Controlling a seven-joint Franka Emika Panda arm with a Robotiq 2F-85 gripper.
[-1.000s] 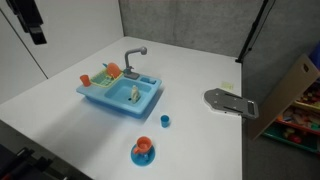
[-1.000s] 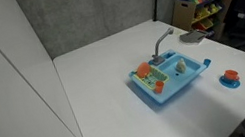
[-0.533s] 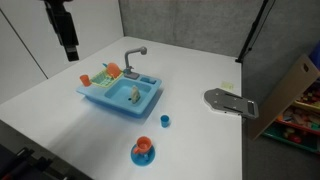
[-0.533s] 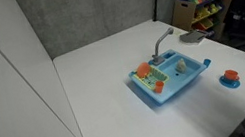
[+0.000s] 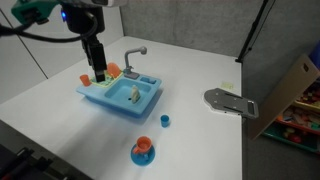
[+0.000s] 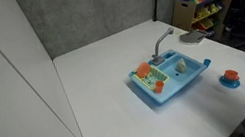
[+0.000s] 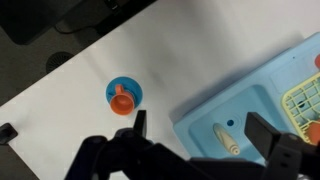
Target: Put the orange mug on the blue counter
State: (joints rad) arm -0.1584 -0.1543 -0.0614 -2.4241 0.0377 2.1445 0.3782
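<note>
The orange mug (image 5: pixel 144 147) stands on a small blue saucer (image 5: pixel 136 158) on the white table, in front of the blue toy sink (image 5: pixel 112 101). It also shows in an exterior view (image 6: pixel 230 76) and in the wrist view (image 7: pixel 121 98). The sink's blue counter (image 7: pixel 215 106) surrounds a basin holding a cream object (image 7: pixel 228 138). My gripper (image 5: pixel 99 73) hangs high above the table in front of the sink, open and empty. In the wrist view one finger is over the basin and the other over the table, right beside the mug.
A grey faucet (image 5: pixel 133 55) rises at the sink's back. A yellow rack (image 5: pixel 106 74) with an orange item sits on the sink, and a small orange cup (image 5: pixel 84 77) is beside it. A small blue cup (image 5: pixel 165 120) and a grey flat object (image 5: pixel 228 103) lie on the table.
The arm has come down from the top left and moved right, so the gripper now hangs high over the table in front of the sink. The mug and sink have not moved.
</note>
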